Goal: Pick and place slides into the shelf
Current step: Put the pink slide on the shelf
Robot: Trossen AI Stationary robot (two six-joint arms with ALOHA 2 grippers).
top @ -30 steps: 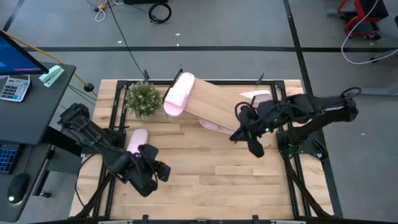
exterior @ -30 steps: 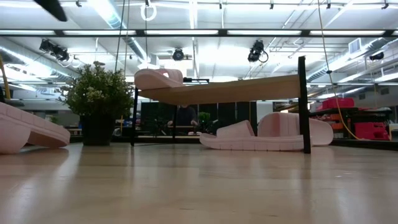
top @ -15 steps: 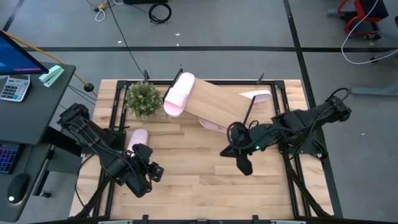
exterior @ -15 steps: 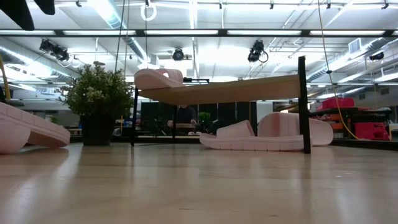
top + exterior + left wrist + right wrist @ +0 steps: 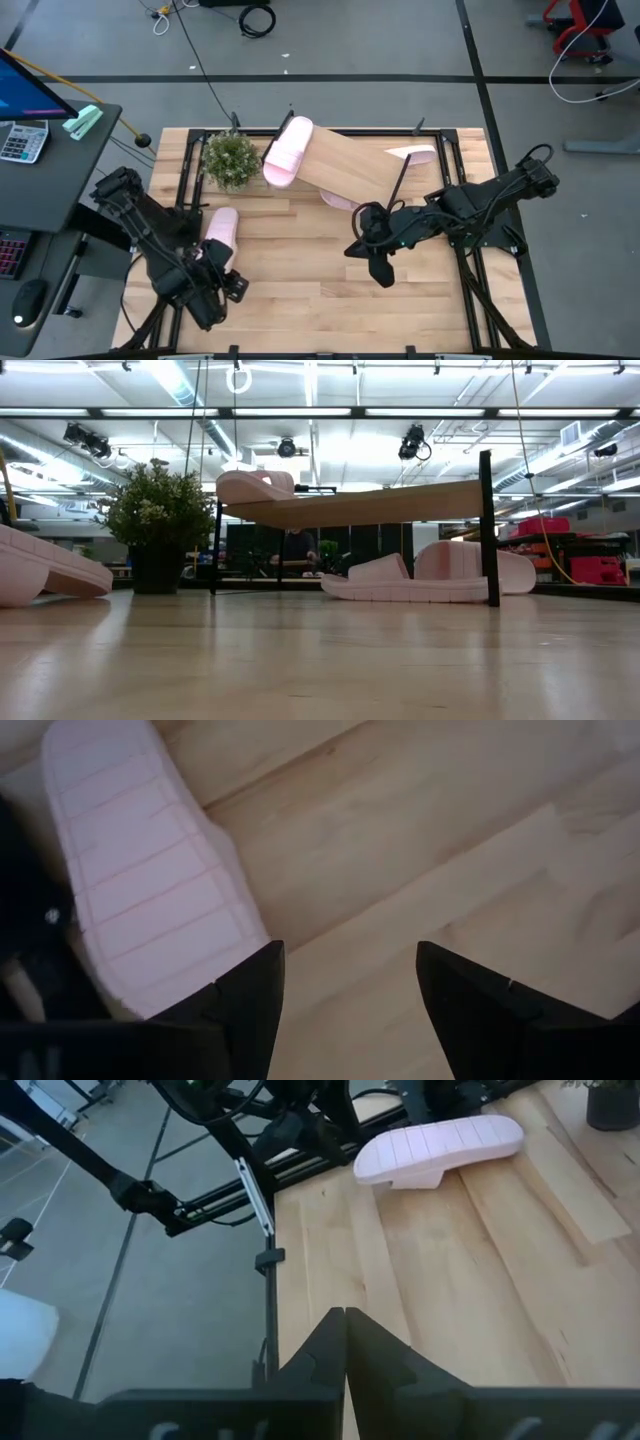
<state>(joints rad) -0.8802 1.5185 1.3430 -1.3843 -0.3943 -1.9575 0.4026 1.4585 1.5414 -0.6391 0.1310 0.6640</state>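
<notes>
The shelf is a slanted wood board on black legs at the table's far side. One pink slide lies on its left end and shows in the low view. A second slide pokes out from under the shelf. A third lies by its far right corner. A fourth lies sole up near the table's left edge, also in the left wrist view. My left gripper is open and empty, just near of that slide. My right gripper is shut and empty over the table's middle.
A small potted plant stands at the far left, beside the shelf. Bare wood tabletop spreads between the two grippers and along the near edge. A desk with a calculator stands left of the table.
My right gripper has drawn away from the shelf's right end, toward the table's near edge and left, and now sits over the table's middle. My left gripper has gone toward the table's near left corner, away from the table's middle. No slide has moved.
</notes>
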